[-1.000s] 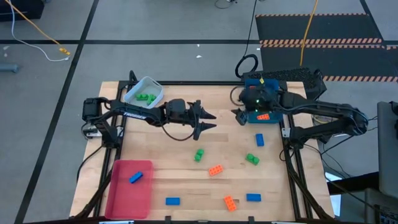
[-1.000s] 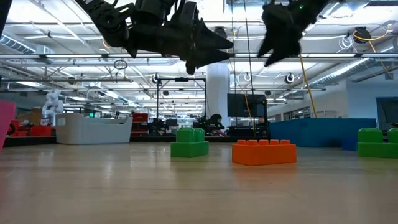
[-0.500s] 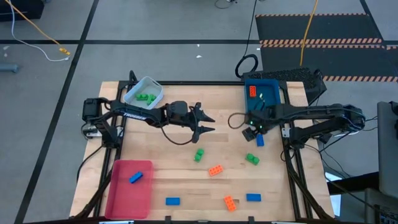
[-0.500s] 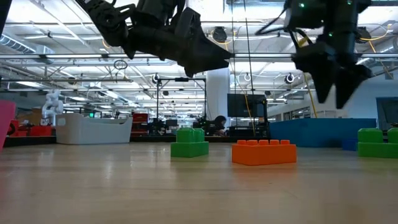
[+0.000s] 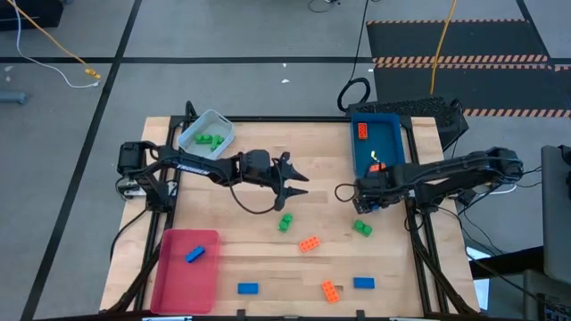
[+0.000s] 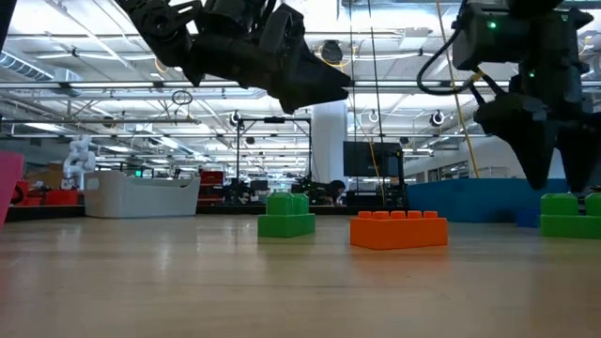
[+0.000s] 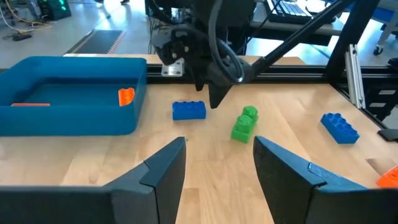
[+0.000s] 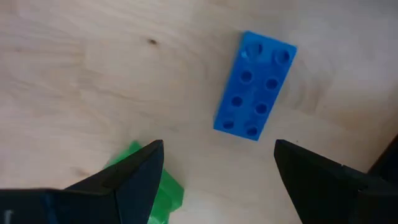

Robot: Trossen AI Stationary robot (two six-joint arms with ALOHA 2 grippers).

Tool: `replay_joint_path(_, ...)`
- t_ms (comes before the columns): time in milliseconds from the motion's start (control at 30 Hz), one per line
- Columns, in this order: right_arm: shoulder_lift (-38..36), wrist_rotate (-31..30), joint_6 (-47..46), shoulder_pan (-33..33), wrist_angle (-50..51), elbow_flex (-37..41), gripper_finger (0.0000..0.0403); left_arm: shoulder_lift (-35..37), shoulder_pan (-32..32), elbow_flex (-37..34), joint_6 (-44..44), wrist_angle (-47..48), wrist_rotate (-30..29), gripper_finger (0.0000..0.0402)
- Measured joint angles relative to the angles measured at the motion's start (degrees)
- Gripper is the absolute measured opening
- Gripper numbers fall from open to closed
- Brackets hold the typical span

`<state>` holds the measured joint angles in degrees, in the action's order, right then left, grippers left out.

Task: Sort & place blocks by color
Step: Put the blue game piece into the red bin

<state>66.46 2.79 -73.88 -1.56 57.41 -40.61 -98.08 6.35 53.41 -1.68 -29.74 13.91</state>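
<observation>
Small studded blocks lie on the wooden table: green ones (image 5: pixel 285 221) (image 5: pixel 361 227), orange ones (image 5: pixel 309 243) (image 5: pixel 330 290), blue ones (image 5: pixel 247 288) (image 5: pixel 363 283). My right gripper (image 5: pixel 364 194) (image 8: pixel 217 165) is open and points down over a blue block (image 8: pixel 255 84) lying flat, with a green block (image 8: pixel 158 186) beside one finger. The fingers touch neither. My left gripper (image 5: pixel 293 183) (image 7: pixel 217 152) hangs open above the table's middle, aimed toward the right arm.
A blue tray (image 5: pixel 377 143) at the far right holds two orange blocks (image 5: pixel 363 130). A pale tray (image 5: pixel 206 132) at the far left holds green blocks. A red tray (image 5: pixel 187 267) at the near left holds a blue block (image 5: pixel 194 255). A metal frame runs along the table's edges.
My right gripper has swung from over the blue tray toward the near edge and come down, so that it now points at the blue block beside the tray. My left gripper has stayed nearly in place over the middle.
</observation>
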Motion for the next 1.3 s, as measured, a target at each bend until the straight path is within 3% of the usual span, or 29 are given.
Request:
replay_joint_path(467, 0.0, -5.0, -3.2, -1.6, -10.0, 10.5, 0.0297, 0.0, 0.0, 0.0, 0.4, 0.0, 0.0, 0.0188)
replay_joint_path(600, -0.1, -5.9, -2.9, -1.6, -11.4, 11.7, 0.0271, 0.0, 0.0, 0.0, 0.4, 0.0, 0.0, 0.0188)
replay_joint_path(1000, -0.1, -8.5, 1.4, -1.6, -11.9, 11.8, 0.0134, 0.0, 0.0, 0.0, 0.4, 0.0, -0.1, 0.0188)
replay_joint_path(1200, 0.0, -7.8, 8.0, -2.2, -15.0, 10.6, 0.0134, 0.0, 0.0, 0.0, 0.2, 1.3, -0.1, 0.0189)
replay_joint_path(1300, -0.3, -10.4, 13.8, -3.2, -19.8, 8.2, 0.0134, 0.0, 0.0, 0.0, 0.0, 1.8, -0.2, 0.0189)
